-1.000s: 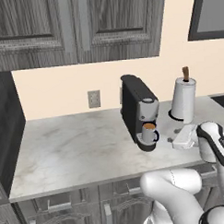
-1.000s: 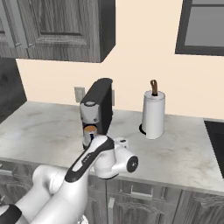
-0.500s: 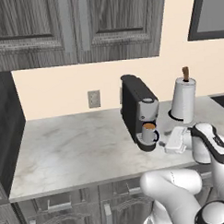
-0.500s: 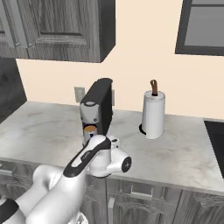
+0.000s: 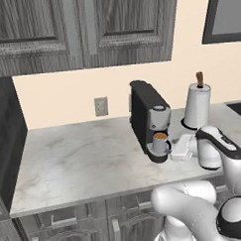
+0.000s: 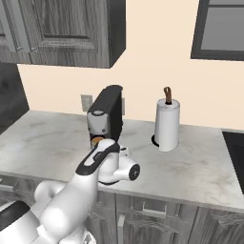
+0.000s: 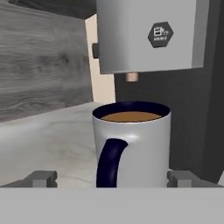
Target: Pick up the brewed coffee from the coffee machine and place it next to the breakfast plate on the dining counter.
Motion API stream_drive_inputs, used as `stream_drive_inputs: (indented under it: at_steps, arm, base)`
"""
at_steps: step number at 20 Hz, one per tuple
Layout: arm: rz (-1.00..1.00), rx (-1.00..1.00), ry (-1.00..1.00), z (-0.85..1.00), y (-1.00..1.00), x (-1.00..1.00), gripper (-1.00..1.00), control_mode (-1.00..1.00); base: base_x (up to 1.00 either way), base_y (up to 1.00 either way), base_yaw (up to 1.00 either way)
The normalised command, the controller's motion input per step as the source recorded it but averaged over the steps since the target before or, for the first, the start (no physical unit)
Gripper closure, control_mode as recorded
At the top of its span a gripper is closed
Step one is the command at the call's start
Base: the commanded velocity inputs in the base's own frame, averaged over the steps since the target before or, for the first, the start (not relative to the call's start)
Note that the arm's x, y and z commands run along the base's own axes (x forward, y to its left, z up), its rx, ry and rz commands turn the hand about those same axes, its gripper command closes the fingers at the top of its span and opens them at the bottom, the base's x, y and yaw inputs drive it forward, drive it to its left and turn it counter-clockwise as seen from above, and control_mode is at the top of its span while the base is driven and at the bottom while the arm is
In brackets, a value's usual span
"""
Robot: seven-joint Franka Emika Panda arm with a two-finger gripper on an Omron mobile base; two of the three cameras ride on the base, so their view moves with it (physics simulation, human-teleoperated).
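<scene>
Both base views look forward and down from behind the arm, left and right, sharing the tabletop (image 5: 79,154) and the coffee machine (image 5: 148,120) near its back edge. The hand view sits close, level with the mug (image 7: 131,146) under the machine's head.

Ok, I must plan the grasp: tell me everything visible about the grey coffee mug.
The small grey cylindrical mug stands upright on the black pod coffee machine's drip tray, under its spout. Brown coffee reaches near the dark rim. Its dark curved handle faces the hand camera. The gripper has a fingertip at each side; contact is unclear.
</scene>
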Motion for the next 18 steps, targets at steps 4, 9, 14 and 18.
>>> stream_drive_inputs:
  at_steps: [4,9,14,18]
  arm:
    - [0.0,0.0,0.03,-0.17,0.0,0.27,-1.0,-1.0]
    - [0.0,0.0,0.01,-0.07,0.01,0.14,-1.0,-1.0]
    - [0.0,0.0,0.0,-0.01,0.05,0.02,1.0,-1.0]
    - [0.0,0.0,0.0,0.0,0.0,0.0,1.0,-1.0]
  base:
    - [0.0,0.0,0.0]
    - [0.0,0.0,0.0]
    - [0.0,0.0,0.0]
    - [0.0,0.0,0.0]
